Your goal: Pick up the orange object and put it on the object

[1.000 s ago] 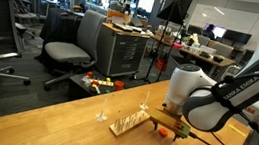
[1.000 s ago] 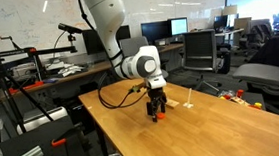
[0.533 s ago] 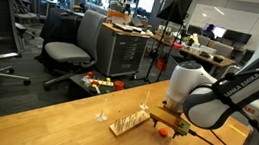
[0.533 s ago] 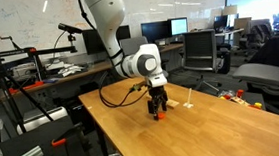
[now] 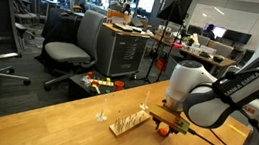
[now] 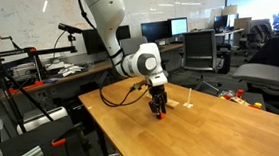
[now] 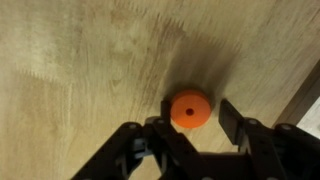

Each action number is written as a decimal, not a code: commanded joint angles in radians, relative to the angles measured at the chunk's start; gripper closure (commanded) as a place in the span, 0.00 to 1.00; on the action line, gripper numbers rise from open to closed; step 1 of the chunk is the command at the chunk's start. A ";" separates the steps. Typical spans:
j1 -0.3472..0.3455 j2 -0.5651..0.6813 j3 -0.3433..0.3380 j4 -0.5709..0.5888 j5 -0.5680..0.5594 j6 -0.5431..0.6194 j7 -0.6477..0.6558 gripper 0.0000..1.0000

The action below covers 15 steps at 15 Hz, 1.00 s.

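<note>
As wrist view shows, orange object [image 7: 190, 108] sits between fingers [image 7: 234, 118].

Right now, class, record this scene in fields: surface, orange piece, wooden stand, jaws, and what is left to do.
surface: pale wooden table
orange disc: flat on the table, between the jaws
wooden stand: pegs upright, beside the disc, not touching it
jaws: down at the table, astride the disc, a gap showing on one side
left to do: grip, lift, place on the stand
</note>
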 commanded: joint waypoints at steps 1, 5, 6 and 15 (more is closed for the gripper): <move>0.003 -0.025 -0.003 -0.023 0.016 0.013 -0.009 0.77; 0.003 -0.028 -0.001 -0.025 0.017 0.010 -0.010 0.83; 0.001 -0.030 0.001 -0.026 0.018 0.008 -0.012 0.83; -0.010 -0.158 0.053 -0.009 -0.055 -0.221 -0.207 0.83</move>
